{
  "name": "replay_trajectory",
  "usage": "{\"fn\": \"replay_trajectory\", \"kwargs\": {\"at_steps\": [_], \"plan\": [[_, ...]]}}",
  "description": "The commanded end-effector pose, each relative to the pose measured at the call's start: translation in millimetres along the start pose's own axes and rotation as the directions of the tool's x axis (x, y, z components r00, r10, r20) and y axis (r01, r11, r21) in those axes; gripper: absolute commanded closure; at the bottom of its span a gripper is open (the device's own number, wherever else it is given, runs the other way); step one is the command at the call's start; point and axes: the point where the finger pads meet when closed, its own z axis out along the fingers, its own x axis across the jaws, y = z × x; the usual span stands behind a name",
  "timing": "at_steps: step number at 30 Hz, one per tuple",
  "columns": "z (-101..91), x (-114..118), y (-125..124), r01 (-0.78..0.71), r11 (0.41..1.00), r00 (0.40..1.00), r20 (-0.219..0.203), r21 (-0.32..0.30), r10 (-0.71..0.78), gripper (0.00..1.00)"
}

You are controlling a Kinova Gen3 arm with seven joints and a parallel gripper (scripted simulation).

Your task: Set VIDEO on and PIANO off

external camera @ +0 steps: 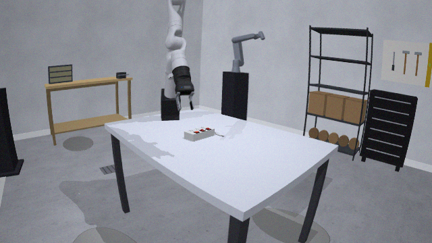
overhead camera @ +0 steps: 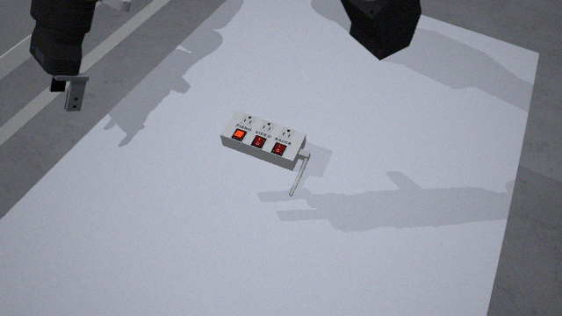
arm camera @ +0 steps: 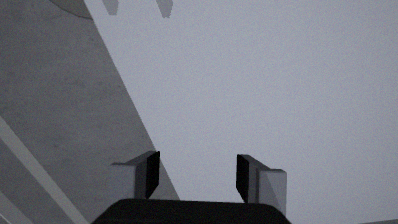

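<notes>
White table [external camera: 270, 158]; power strip [overhead camera: 262, 140] mid-top, well apart from the hand [external camera: 184, 100], fingers spread, empty, above the far edge

The table [external camera: 270, 169] has a matt white top, smooth with a faint grain, on plain black legs that carry no shine. Near the middle of the top, the power strip [overhead camera: 246, 149] looks like pale grey moulded plastic, matt, with a short cable stub [overhead camera: 299, 177] of the same dull finish. Its three rocker switches are glossy red plastic; the PIANO switch [overhead camera: 238, 134] glows brighter orange-red than the VIDEO switch [overhead camera: 258, 141]. Above the far edge, the gripper [external camera: 184, 102] has a matt black housing; its fingers look like light grey metal faced with flat black pads. The floor reads as rough grey concrete.
</notes>
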Motion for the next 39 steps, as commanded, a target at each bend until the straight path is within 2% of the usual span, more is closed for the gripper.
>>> {"fn": "replay_trajectory", "kwargs": {"at_steps": [1,4,5,11,12,27,28,37,39], "plan": [[0.0,2.7,-0.5,0.009,1.000,1.000,0.001,0.003,-0.009,0.00],[0.0,2.7,-0.5,0.009,1.000,1.000,0.001,0.003,-0.009,0.00],[-0.4,11.5,-8.2,0.008,1.000,1.000,-0.001,0.027,-0.008,0.00],[-0.4,11.5,-8.2,0.008,1.000,1.000,-0.001,0.027,-0.008,0.00],[-0.9,20.1,-16.0,0.008,0.999,1.000,-0.002,0.050,-0.008,0.00],[-1.5,28.4,-24.0,0.008,0.997,1.000,-0.004,0.073,-0.008,0.00],[-2.4,36.6,-32.1,0.009,0.995,1.000,-0.006,0.096,-0.008,0.00],[-2.4,36.6,-32.1,0.009,0.995,1.000,-0.006,0.096,-0.008,0.00],[-3.4,44.5,-40.2,0.009,0.993,1.000,-0.008,0.118,-0.008,0.00]]}}
